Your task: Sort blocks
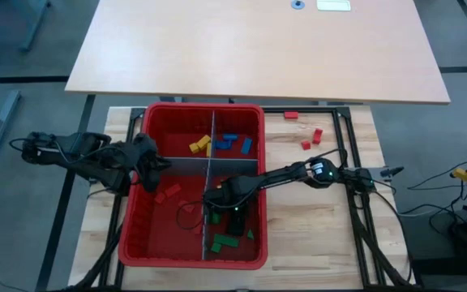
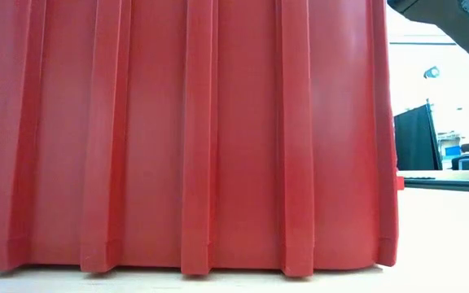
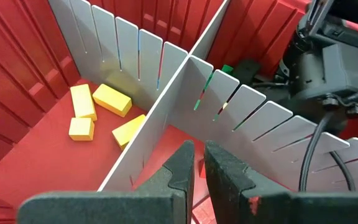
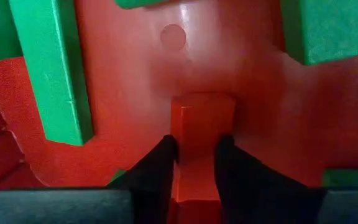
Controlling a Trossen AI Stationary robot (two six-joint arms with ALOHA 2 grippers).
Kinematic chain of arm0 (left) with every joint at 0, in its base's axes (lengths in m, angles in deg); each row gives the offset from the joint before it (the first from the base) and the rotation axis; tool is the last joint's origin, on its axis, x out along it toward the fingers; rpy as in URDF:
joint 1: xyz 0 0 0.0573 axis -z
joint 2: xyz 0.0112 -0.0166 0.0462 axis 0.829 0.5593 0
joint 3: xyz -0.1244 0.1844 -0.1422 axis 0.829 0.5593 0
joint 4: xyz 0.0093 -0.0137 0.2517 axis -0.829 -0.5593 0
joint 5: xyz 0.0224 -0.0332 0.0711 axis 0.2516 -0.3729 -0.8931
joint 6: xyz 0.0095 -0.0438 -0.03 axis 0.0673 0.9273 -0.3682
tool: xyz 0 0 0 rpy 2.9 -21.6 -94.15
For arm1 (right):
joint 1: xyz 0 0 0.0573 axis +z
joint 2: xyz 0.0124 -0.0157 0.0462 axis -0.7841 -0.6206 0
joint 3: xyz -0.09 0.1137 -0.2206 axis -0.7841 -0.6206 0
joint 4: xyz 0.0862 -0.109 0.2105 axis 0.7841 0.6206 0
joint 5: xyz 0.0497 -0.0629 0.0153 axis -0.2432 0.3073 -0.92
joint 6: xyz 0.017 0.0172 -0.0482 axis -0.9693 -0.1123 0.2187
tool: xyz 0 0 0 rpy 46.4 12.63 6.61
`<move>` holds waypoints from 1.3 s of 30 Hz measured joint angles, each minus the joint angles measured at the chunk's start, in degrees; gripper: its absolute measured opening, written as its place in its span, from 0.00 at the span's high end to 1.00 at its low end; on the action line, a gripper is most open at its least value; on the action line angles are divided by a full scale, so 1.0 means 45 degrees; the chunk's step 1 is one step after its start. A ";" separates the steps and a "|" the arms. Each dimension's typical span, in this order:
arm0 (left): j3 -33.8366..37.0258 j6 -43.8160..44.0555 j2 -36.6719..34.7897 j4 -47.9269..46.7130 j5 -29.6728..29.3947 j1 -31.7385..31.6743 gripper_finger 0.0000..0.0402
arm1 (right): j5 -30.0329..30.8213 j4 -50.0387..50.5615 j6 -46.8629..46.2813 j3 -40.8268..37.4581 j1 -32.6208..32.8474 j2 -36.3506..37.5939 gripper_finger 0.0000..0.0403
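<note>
A large red plastic bin point(image 1: 136, 235) sat on a pale wooden slatted surface point(image 1: 314, 235), split into four compartments by flat grey slotted panels point(image 1: 212, 146).

The right claw point(image 4: 194, 155) was down inside the bin's near-right compartment, where small green rectangular blocks point(image 1: 232, 241) lay on the floor. Its two dark fingers were nearly closed, pinching a small red rectangular block point(image 4: 199, 134) between them. In the right wrist view, that red block stood just above the bin's red floor, with green blocks lying around it.

The left claw point(image 3: 195, 163) hovered over the bin's left side, above the crossing grey panel and near the edge of the near-left compartment. Its fingers were almost together, with only a narrow gap between them, and held nothing.

Small yellow rectangular blocks point(image 3: 95, 107) lay in the far-left compartment. Small blue rectangular blocks point(image 1: 233, 143) lay in the far-right one. A few loose red blocks point(image 1: 167, 195) rested in the near-left compartment. Three more red blocks point(image 1: 306, 138) lay on the wooden surface outside the bin, beyond its far-right corner.

In the low view, the bin's ribbed red wall filled nearly everything.
</note>
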State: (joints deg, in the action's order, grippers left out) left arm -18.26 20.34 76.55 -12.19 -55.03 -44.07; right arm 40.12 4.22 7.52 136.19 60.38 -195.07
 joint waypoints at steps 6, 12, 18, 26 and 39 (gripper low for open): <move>0.0000 -0.0001 -0.0003 0.0000 0.0000 -0.0005 0.94 | -0.0096 0.0087 -0.0035 0.0000 -0.0011 0.0085 0.90; 0.0000 0.0002 -0.0005 0.0000 0.0000 0.0000 0.94 | -0.0148 0.0110 0.0089 0.0015 -0.0021 0.0096 0.99; 0.0000 0.0002 -0.0002 0.0005 0.0000 -0.0002 0.94 | -0.0216 0.0585 0.0289 0.0039 -0.0114 0.0125 1.00; 0.0000 0.0002 -0.0002 0.0006 0.0000 -0.0001 0.94 | -0.0203 0.0826 0.0340 0.0039 -0.0333 0.0364 1.00; 0.0000 0.0002 -0.0001 0.0008 0.0000 -0.0004 0.94 | -0.0438 0.0979 0.0611 0.0058 -0.0795 0.0844 1.00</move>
State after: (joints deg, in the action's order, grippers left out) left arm -18.26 20.35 76.55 -12.16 -55.03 -44.08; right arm 38.15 8.63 10.28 136.45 56.81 -191.28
